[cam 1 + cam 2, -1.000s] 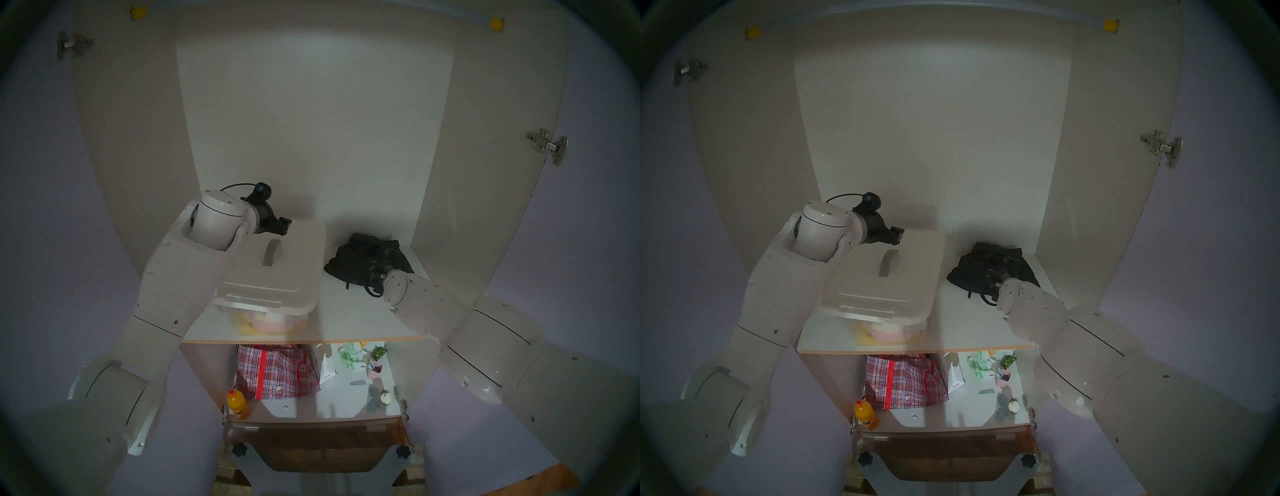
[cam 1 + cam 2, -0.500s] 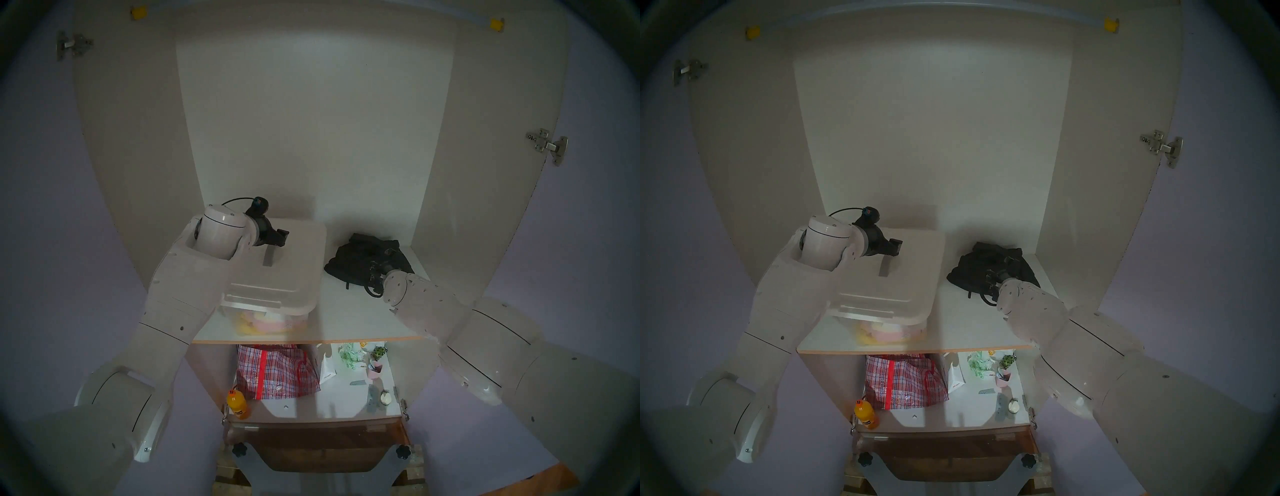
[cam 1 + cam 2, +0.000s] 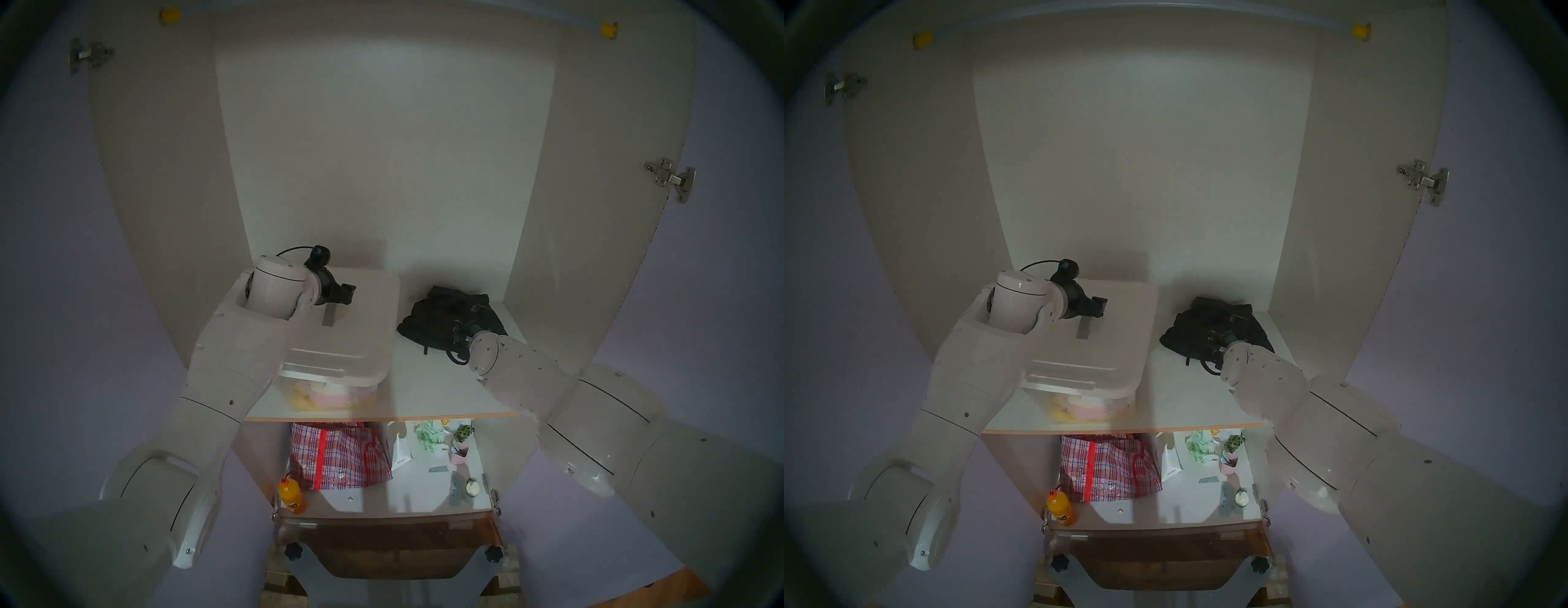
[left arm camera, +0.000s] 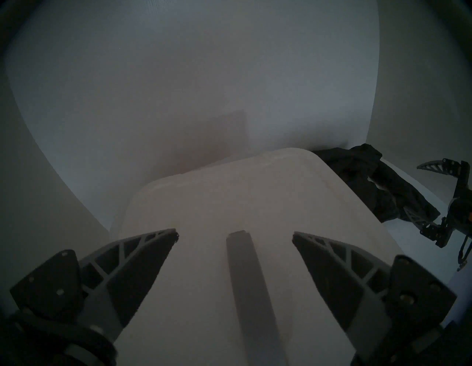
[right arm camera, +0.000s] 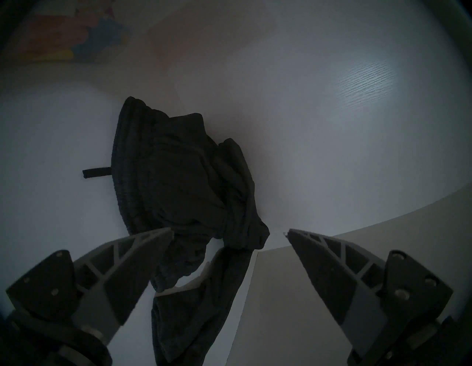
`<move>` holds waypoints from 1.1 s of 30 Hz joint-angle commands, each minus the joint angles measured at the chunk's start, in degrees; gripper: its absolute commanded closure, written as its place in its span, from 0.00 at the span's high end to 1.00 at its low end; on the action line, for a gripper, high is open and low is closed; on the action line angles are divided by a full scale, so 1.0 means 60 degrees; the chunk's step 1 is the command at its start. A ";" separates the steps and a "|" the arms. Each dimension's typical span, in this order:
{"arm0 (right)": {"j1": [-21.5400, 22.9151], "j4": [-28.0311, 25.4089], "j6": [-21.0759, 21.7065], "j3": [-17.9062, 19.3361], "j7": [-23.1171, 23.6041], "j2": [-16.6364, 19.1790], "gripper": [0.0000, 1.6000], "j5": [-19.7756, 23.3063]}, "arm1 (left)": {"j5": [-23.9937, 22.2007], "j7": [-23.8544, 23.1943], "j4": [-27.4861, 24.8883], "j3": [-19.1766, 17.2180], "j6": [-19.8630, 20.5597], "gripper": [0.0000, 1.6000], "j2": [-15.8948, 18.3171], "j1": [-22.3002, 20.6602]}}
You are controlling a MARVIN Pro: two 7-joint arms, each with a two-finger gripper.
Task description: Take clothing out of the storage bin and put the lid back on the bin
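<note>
Head views put the storage bin toward the left front of the upper shelf, with the lid lying on top of it and small yellow and pink cloths showing through its clear front wall. My left gripper hangs over the rear half of the lid, near the far end of the grey strip handle. Only my left wrist view shows how it stands: both fingers spread wide to either side of the handle, released and grasping nothing; whether they touch the lid surface I cannot tell. That view also catches my right gripper beyond the lid's right edge, beside the clothing.

From the head, the clothing is a black heap near the shelf's right rear corner, close beside the bin, and my right forearm hides most of the gripper there. Right wrist view fills that in: my right gripper is spread open just above the near end of the clothing, holding none of it.

Against a second ago, my left arm has sunk, so the gripper now covers the handle's far end, which was then fully exposed. Lid, bin, clothing and right arm sit as they did
</note>
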 commanded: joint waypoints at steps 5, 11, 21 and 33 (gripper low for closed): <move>0.0264 -0.0128 0.0021 0.0032 -0.0138 -0.0017 1.00 0.0001 | -0.0163 0.0180 -0.0041 0.0003 0.0105 1.00 -0.0477 -0.0177; 0.0263 -0.0128 0.0025 0.0037 -0.0139 -0.0017 1.00 -0.0018 | -0.0157 0.0434 -0.0019 0.0104 0.0274 1.00 -0.0627 -0.0031; 0.0261 -0.0127 0.0029 0.0045 -0.0135 -0.0018 1.00 -0.0037 | -0.0012 0.0899 -0.0187 0.0194 0.0503 1.00 -0.0727 0.0125; 0.0257 -0.0126 0.0031 0.0057 -0.0131 -0.0018 1.00 -0.0065 | 0.0344 0.1748 -0.0777 0.0280 0.0723 1.00 -0.0882 0.0358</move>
